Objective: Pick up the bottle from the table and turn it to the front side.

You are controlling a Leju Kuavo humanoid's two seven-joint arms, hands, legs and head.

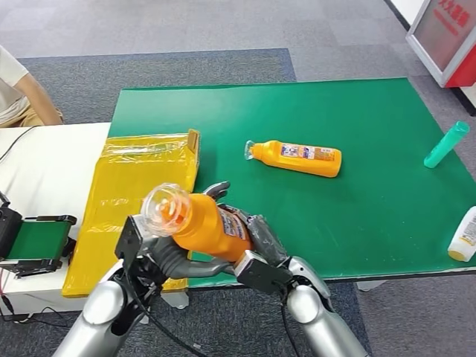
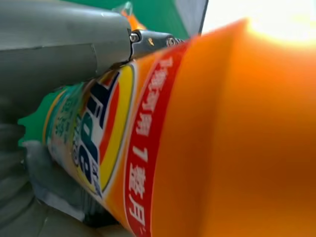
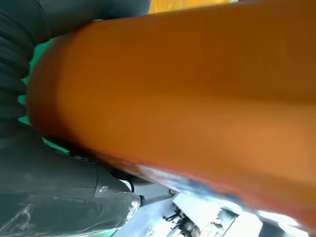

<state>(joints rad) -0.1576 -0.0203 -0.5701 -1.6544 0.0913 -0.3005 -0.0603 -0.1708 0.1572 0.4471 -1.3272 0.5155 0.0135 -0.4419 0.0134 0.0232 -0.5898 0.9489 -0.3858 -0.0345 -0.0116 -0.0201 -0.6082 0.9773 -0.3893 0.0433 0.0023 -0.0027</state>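
We're mid-turn: the bottle (image 1: 196, 219) is already off the counter (image 1: 359, 216) and held between both hands above the counter's near edge, clear cap toward the camera. Taking the held bottle as our landmark and going left to right: well to its left, a small green-topped device (image 1: 36, 242) and a person's sleeve (image 1: 14, 82); under and just behind it, the yellow padded bag (image 1: 140, 178).

The left hand (image 1: 154, 256) cradles the neck end from below, fingers curled up against it. In the left wrist view the printed label (image 2: 93, 133) faces that hand's palm, thumb (image 2: 63, 39) pressed along the body. The right hand (image 1: 255, 242) wraps the base end, fingers closed round it; exact finger contact is prob. firm, but the right wrist view is too close to say.

Right of the bottle: a second orange bottle (image 1: 294, 158) lying on the counter, then a green tube (image 1: 446, 143), then a white bottle (image 1: 465, 236) at the edge.

Next, we judge, roll it about its long axis until the label faces front, w/ one hand holding while the other regrips.
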